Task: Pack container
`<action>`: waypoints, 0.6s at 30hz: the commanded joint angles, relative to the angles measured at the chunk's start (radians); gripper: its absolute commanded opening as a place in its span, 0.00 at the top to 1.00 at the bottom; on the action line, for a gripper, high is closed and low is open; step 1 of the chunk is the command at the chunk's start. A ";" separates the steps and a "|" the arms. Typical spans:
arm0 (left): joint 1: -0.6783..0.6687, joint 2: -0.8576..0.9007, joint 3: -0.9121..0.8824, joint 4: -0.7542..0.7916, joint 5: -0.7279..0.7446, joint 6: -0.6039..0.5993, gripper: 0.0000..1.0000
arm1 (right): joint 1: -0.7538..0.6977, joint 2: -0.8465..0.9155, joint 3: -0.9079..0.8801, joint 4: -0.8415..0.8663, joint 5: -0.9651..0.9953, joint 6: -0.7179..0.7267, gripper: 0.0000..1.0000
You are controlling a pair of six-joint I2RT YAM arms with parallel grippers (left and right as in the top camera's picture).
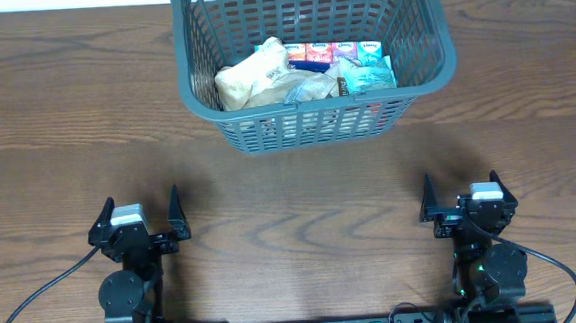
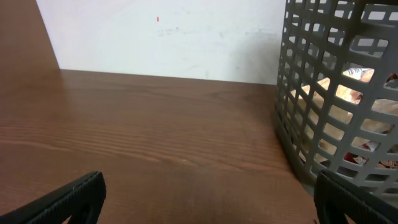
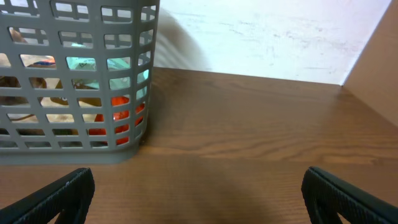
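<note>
- Setting: a dark wood-grain desk [image 1: 67, 145] ran back to a plain white wall [image 2: 186, 37].
- Task item: the container [image 1: 306, 128], a dark grey basket with slotted lattice walls and a thick rim, stood upright at the far centre of the desk, well apart from both arms.
- Contents: from overhead I saw a crumpled beige packet [image 1: 253, 78] at the left of the basket, a row of small colourful cartons [image 1: 336, 51] along its far wall, and a teal packet [image 1: 371, 76] at the right. They were crowded together, with more wrappers between them that I could not make out.
- Near left: the left claw [image 1: 140, 206] sat by the desk's near edge with its fingers spread wide and nothing between them. In its wrist view the basket's corner filled the right side.
- Near right: the right claw [image 1: 462, 186] sat likewise, spread wide and empty. Its wrist view showed the basket at the left, with teal and red packaging visible through the slots.
</note>
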 commanded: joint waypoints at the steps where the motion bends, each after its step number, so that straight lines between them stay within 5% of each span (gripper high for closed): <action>1: -0.004 -0.008 -0.034 -0.015 -0.023 -0.016 0.01 | 0.008 -0.007 -0.007 0.000 -0.003 -0.013 0.01; 18: -0.004 -0.006 -0.034 -0.014 -0.012 -0.016 0.01 | 0.008 -0.007 -0.007 0.000 -0.003 -0.014 0.01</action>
